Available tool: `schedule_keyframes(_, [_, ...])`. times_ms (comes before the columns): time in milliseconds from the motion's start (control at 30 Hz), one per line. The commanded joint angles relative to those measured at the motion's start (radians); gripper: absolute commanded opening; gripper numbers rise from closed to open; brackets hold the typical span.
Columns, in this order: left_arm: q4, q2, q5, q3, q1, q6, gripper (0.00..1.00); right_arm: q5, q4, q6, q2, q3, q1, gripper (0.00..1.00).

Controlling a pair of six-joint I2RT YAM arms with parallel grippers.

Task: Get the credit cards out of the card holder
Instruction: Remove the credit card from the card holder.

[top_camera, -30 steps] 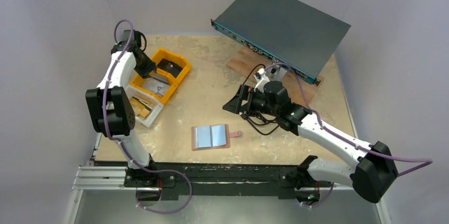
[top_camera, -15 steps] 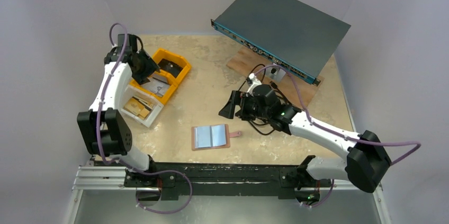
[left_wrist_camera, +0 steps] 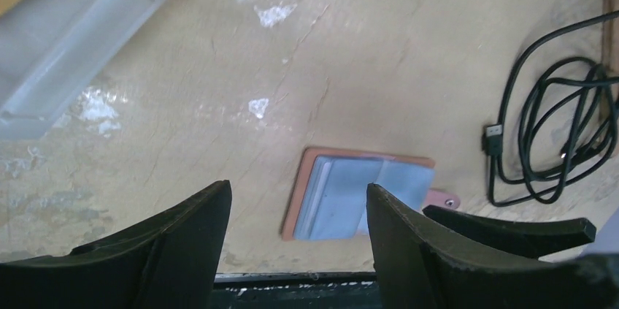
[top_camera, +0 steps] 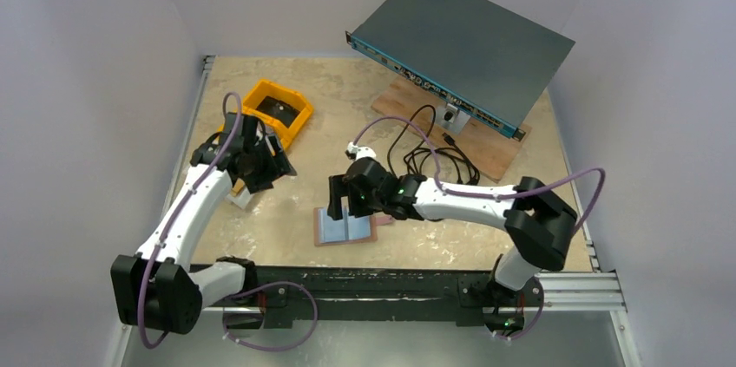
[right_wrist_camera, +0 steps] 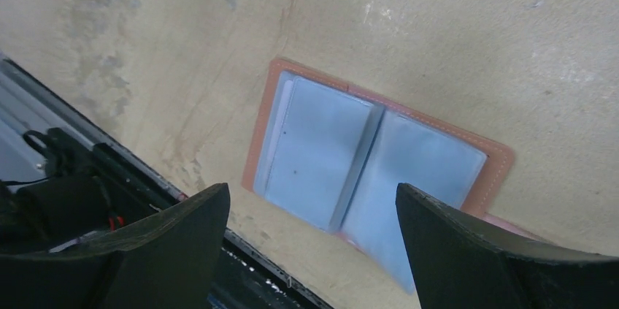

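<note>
The card holder (top_camera: 349,226) lies open and flat near the table's front edge, tan outside and pale blue-grey inside, with its snap tab (top_camera: 385,220) pointing right. It also shows in the left wrist view (left_wrist_camera: 361,193) and the right wrist view (right_wrist_camera: 379,155). Edges of pale credit cards (right_wrist_camera: 281,130) show in its left pocket; the dark card is hidden. My right gripper (top_camera: 340,200) hovers open just above the holder's far edge (right_wrist_camera: 312,193). My left gripper (top_camera: 271,167) is open and empty (left_wrist_camera: 298,193), to the holder's far left.
A yellow bin (top_camera: 279,109) and a white tray (left_wrist_camera: 73,39) sit at the left. A coiled black cable (top_camera: 431,155) lies right of centre. A grey rack unit (top_camera: 464,37) leans on a wooden board (top_camera: 490,143) at the back right.
The left arm swung from the yellow bin towards the front and right. The right arm reached left and forward until its gripper stood over the open holder. The holder has not moved.
</note>
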Motion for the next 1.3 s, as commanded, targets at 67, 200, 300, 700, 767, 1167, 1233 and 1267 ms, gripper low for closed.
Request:
schedule_keyframes(67, [-0.023,-0.119,0.035,-0.123,-0.009,0.040,0.68,0.112,-0.085,-0.008,0.127,0.127,0.065,0.74])
schedule_keyframes(200, [-0.027,-0.153,0.064,-0.175,-0.009,0.053,0.68,0.135,-0.122,0.001,0.220,0.191,0.093,0.67])
schedule_keyframes(300, [-0.019,-0.164,0.073,-0.205,-0.010,0.058,0.68,0.150,-0.154,0.008,0.268,0.231,0.101,0.65])
schedule_keyframes(700, [0.009,-0.159,0.133,-0.220,-0.013,0.060,0.66,0.187,-0.254,0.021,0.379,0.292,0.104,0.50])
schedule_keyframes(767, [0.015,-0.156,0.139,-0.224,-0.021,0.058,0.66,0.157,-0.245,0.022,0.394,0.285,0.104,0.47])
schedule_keyframes(1167, [0.143,-0.044,0.202,-0.279,-0.179,-0.038,0.48,0.049,-0.103,0.051,0.361,0.133,0.059,0.09])
schedule_keyframes(1233, [0.172,-0.013,0.203,-0.287,-0.205,-0.056,0.44,0.029,-0.079,0.053,0.354,0.109,0.048,0.06])
schedule_keyframes(1267, [0.193,0.001,0.205,-0.291,-0.214,-0.063,0.42,0.022,-0.069,0.053,0.351,0.101,0.045,0.05])
